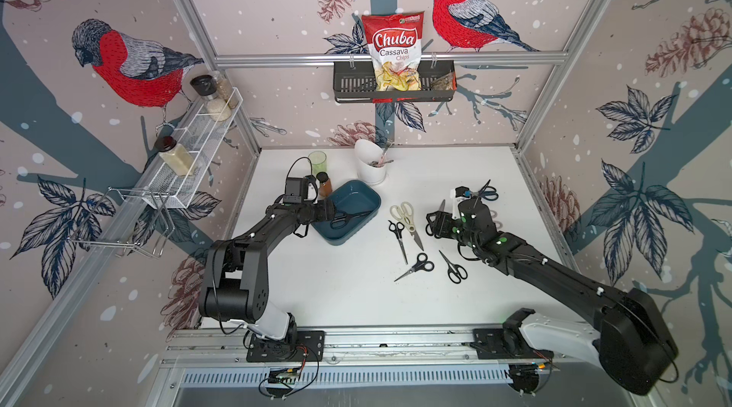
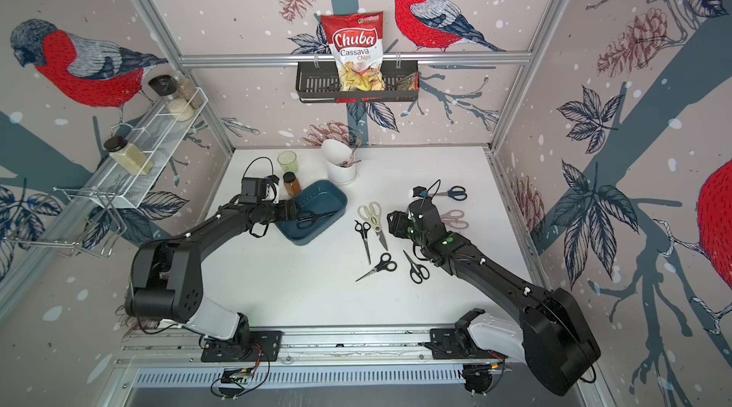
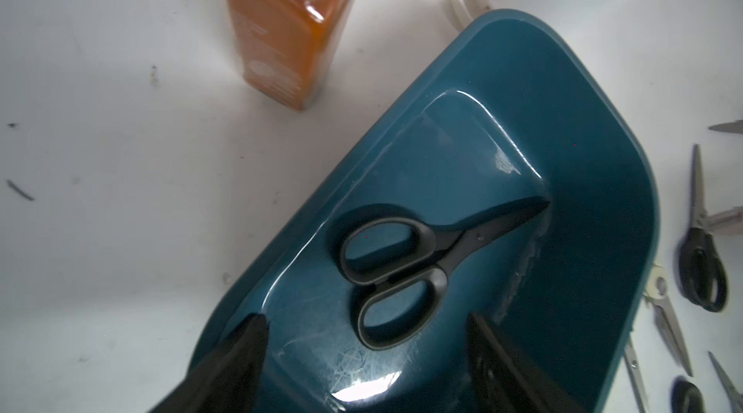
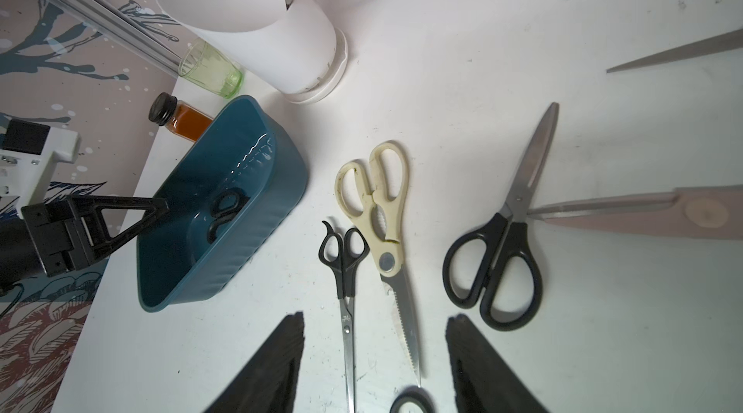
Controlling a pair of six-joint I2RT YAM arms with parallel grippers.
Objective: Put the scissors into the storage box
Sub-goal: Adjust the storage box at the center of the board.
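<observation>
Lining three walls point(image 1: 515, 8), bird wallpaper point(image 1: 134, 68) surrounds a white tabletop point(image 1: 336, 286) bearing scissors point(image 1: 414, 268).

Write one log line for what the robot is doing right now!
left claw: open over box | box: one black scissors inside | right claw: open above table, right of cream scissors | cream scissors: on table, not boxed

The dark teal storage box point(image 1: 356, 197) holds one black-handled scissors point(image 1: 348, 218), lying flat, closed. At its 3 o'clock, cream shears point(image 1: 408, 220) and black pairs point(image 1: 420, 265) lie flat, closed.
</observation>
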